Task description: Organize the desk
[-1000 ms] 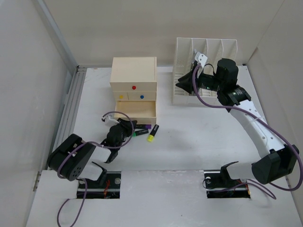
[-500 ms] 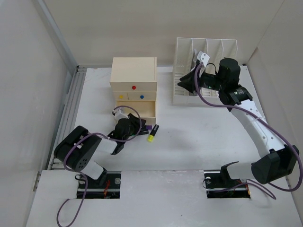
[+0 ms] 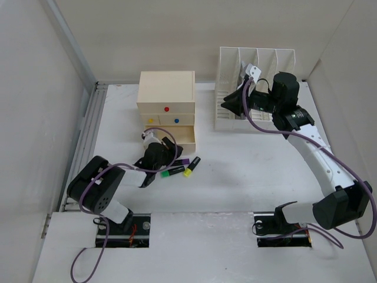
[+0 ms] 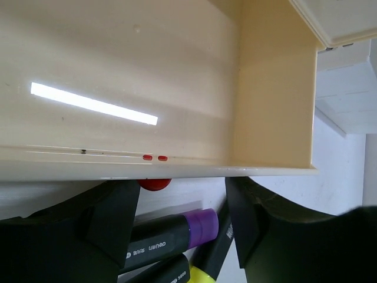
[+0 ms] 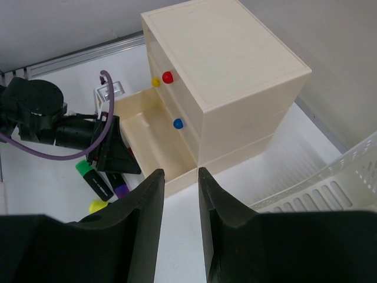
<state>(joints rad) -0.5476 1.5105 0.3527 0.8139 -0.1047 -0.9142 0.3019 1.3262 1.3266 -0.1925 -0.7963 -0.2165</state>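
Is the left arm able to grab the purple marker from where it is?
Probably yes. The left gripper hangs right by the purple marker, jaws apart, with nothing between them and it. The open drawer has its front very close, so there is little room.

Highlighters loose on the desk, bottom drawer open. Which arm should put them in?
Left. The left gripper sits right at the highlighters, in front of the open drawer, jaws apart. The right gripper is across the desk, by the file rack.
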